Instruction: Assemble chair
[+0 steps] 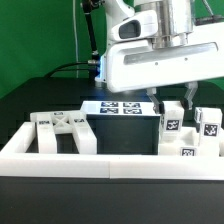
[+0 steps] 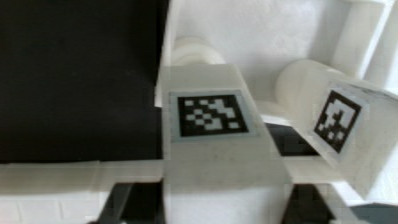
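Black table (image 1: 40, 95) with a green backdrop (image 1: 40, 30) behind it and a dark cable (image 1: 75, 68) running along the far edge. A long white rail (image 1: 110, 165) runs along the table edge nearest the exterior camera and turns up at the corner on the exterior view's left. The marker board (image 1: 118, 108) lies flat mid-table, just behind the parts and partly hidden by the gripper finger and the square post. The loose chair parts sit inside the rail. A frame piece (image 1: 60, 128) is near the corner on the exterior view's left. Toward the exterior view's right end of the near edge, two uprights stand crowded together: a square post (image 1: 171, 125) and a second post (image 1: 207, 128) just beside it, with a low part between them, close against the rail, tags facing the camera. The gripper (image 1: 171, 100) hangs directly over the square post, one finger on each side of its top. In the wrist view the square post (image 2: 214, 115) fills the centre with its tag facing up and runs down between the dark fingers (image 2: 134, 205) of the gripper (image 2: 214, 205). The second post (image 2: 338, 115) is right next to it, tilted in this view, crowding that side. The jaws flank the square post closely, and the pads are pinching it. The other side of the post is bare black table.
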Robot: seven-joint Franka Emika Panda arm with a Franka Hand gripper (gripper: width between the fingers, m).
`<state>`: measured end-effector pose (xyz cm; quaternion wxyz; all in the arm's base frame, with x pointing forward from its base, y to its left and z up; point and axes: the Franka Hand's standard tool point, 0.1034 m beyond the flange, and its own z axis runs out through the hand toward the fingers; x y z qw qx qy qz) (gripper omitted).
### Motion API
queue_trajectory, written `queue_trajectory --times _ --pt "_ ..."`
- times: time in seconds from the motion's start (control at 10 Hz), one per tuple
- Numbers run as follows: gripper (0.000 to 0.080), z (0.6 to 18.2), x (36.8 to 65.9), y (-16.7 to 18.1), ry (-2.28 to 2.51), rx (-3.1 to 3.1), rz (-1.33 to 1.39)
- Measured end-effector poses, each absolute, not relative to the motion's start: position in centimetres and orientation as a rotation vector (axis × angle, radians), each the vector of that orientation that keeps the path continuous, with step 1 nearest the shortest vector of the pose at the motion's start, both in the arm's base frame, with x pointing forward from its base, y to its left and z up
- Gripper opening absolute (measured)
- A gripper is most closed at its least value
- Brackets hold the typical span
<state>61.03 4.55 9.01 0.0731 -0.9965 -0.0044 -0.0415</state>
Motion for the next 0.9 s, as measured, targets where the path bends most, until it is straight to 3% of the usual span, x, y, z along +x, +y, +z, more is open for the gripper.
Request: queue_trajectory --times 0.4,0.9 --pt "0.0291 9.0 60.7 5.0 0.372 -2.967 -0.155" --pt "0.0297 9.1 61.1 3.0 0.995 -2.852 -0.178"
